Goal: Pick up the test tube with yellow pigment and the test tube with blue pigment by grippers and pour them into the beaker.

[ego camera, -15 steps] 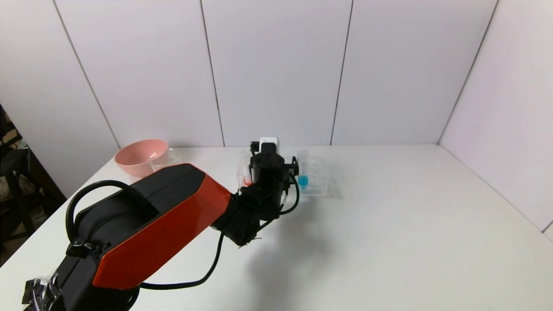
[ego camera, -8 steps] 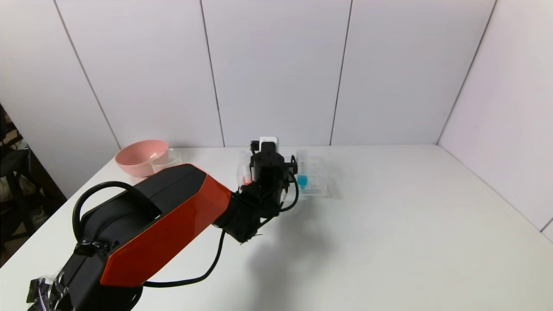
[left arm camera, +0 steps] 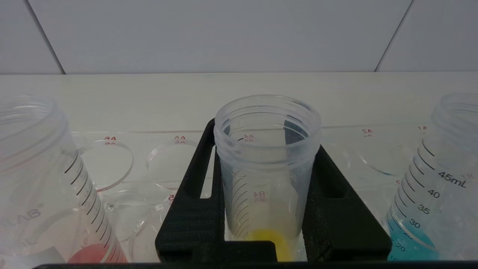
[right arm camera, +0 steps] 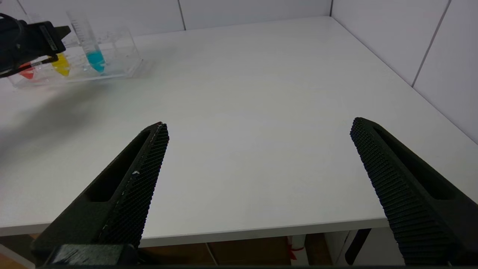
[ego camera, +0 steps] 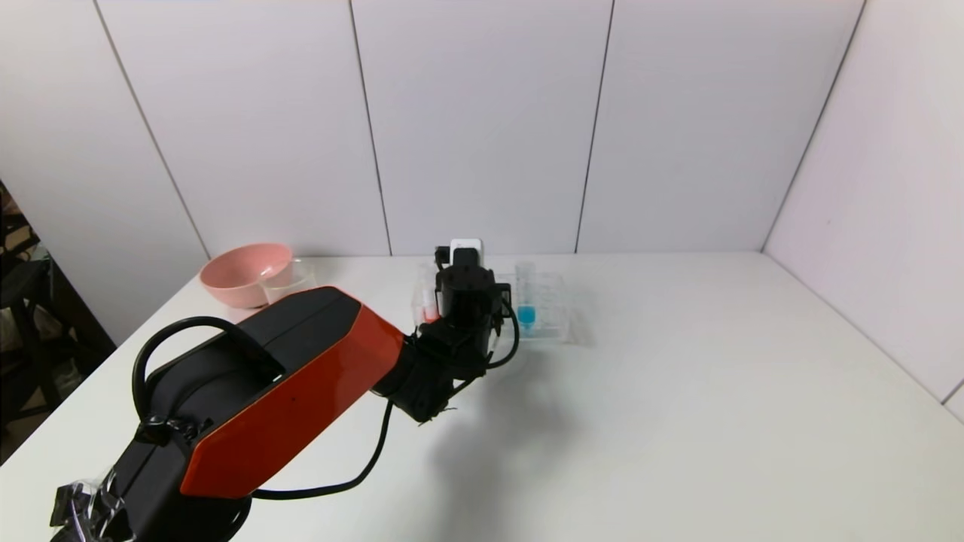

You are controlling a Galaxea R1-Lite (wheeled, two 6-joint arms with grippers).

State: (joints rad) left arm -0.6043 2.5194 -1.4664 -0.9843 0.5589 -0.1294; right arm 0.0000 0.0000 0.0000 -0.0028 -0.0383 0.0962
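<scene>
Change: over the last second the left gripper (left arm camera: 267, 164) has crept slightly further into the clear plastic rack (ego camera: 553, 316).
Tool state: black fingers narrowed onto the clear yellow-tipped test tube (left arm camera: 267, 168), seated upright in its rack hole.
Blue-tipped clear tube (ego camera: 526, 297): racked alongside, untouched.
Right gripper (right arm camera: 257, 179): spread wide, parked off the table's near edge.
Clear glass beaker (ego camera: 290, 275): touching the pink bowl (ego camera: 245, 272), far left.
Meaning: grasp appears set; lift comes next.

White surface (ego camera: 678, 391) runs out to the panelled walls. Back left on it sits a pink bowl (ego camera: 246, 274), with the clear beaker (ego camera: 290, 275) just beside it, seeming to touch its rim. Near the back centre stands a clear tube rack (ego camera: 553, 310), flat on the surface, well apart from the bowl. A dark shadow falls on the surface in front of the rack.
</scene>
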